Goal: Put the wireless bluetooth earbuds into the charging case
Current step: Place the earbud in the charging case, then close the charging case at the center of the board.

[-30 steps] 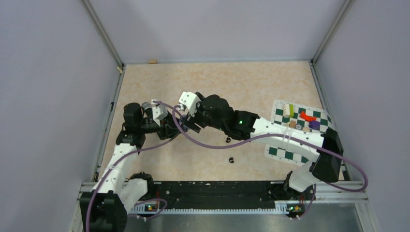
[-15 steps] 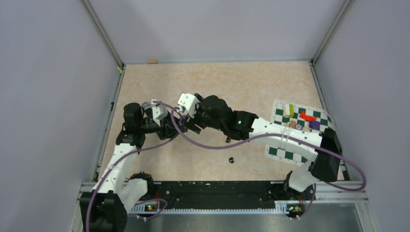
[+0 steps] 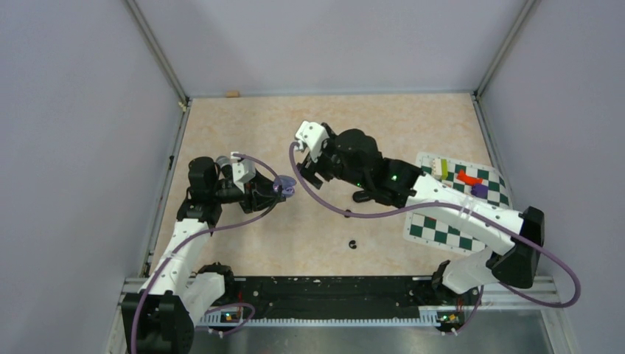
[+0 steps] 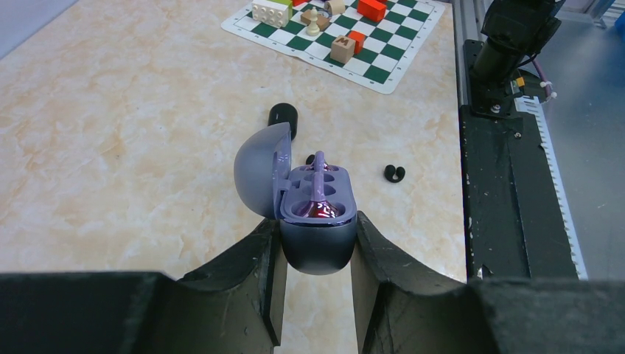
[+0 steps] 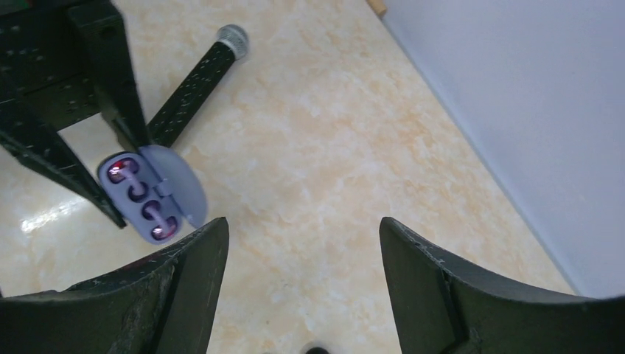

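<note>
The left claw [image 4: 317, 230] is pinched on the pale purple oval plastic charging case [image 4: 317, 251], one black finger pressed to each side of its lower shell. The case sits in the lower middle of the left wrist view with its lid hinged open to the left. The pale purple earbuds [image 4: 318, 186] lie in its wells, and a red glint shows at the near well. In the right wrist view both wells look filled.

The right claw [image 5: 302, 230] is spread wide with nothing between its fingers. It hangs over the marbled beige tabletop [image 5: 317, 140], apart from the case, which sits at the left of that view.

A tiny glossy black earbud [image 4: 394, 173] lies on the tabletop just right of the case. A larger glossy black oval piece [image 4: 284, 116] lies beyond the lid, and a small dark bit [image 4: 310, 158] peeks out behind the case; what it is cannot be told.

At the top of the left wrist view a green and white checkered mat [image 4: 383, 72] carries red, cream and tan blocks and a small pale chess pawn [image 4: 313, 24]. The tan cube [image 4: 343, 48] bears a dark mark too small to read
</note>
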Motion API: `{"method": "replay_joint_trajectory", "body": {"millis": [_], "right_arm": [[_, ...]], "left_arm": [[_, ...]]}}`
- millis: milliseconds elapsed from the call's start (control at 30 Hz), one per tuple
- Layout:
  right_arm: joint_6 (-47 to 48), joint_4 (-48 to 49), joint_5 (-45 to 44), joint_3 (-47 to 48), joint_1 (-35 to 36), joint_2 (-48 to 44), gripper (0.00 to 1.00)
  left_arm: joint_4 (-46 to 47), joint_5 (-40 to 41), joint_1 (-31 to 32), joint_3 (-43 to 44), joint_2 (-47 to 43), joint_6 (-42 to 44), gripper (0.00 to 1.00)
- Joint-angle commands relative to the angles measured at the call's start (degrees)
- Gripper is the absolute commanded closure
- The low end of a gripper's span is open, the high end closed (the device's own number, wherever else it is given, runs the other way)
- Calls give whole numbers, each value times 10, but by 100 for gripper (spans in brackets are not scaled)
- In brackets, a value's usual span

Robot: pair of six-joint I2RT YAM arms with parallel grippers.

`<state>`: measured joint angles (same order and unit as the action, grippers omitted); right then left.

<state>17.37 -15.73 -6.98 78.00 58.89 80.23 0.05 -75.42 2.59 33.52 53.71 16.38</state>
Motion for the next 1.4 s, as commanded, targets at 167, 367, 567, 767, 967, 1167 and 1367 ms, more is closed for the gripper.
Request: {"method": "replay_joint_trajectory", "body": {"millis": [167,367,567,767,967,1167,1367], "right_arm": [[-14,104,-17,-44,-52,-40,25],[-24,160,-43,-77,-52,-5,25],[-46,189,-43,-93,-52,15,25],[-52,177,-7,-90,-52,28,25],[-61,158,61,-81,-52,40,26],[-61,138,109,-79,-52,42,26],[-56,118,203,-78,-52,32,26]], "left_arm": [[28,-21,1,6,-7,2,100],[28,-37,1,7,-11,-4,100],[28,-52,2,8,-11,-9,100],[26,-62,2,6,-12,-10,100],[12,-69,1,7,-12,1,100],[12,-70,2,6,-9,2,100],[12,-67,1,3,-9,5,100]]}}
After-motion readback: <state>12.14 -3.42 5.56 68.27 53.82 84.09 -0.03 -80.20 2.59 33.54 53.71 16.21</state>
